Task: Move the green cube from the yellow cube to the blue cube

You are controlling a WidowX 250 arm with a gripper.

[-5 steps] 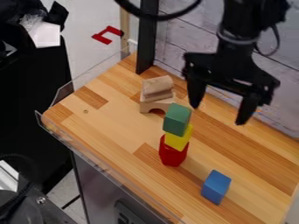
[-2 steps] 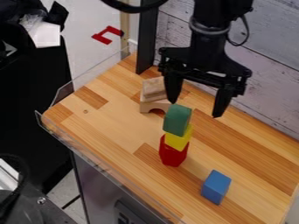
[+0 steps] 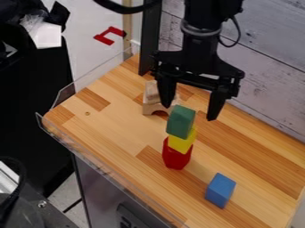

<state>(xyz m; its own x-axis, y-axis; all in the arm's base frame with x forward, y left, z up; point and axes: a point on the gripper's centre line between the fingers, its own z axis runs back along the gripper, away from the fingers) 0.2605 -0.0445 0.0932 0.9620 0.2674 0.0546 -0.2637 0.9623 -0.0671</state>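
"How is the WidowX 250 arm (image 3: 199, 49) posed?"
"It hangs down from the top edge."
"And the end effector (image 3: 187, 112)?"
"Pointing down, its two fingers (image 3: 216, 103) spread wide apart."

On the wooden table (image 3: 119, 124) there stands a red block (image 3: 175, 156). Farther back is a pale wooden arch (image 3: 150, 108), with more pale wood (image 3: 151, 92) on it. Behind the table rise a black post (image 3: 150, 40) and a whitish plank wall (image 3: 271, 58); a clear guard (image 3: 80, 87) borders one side.
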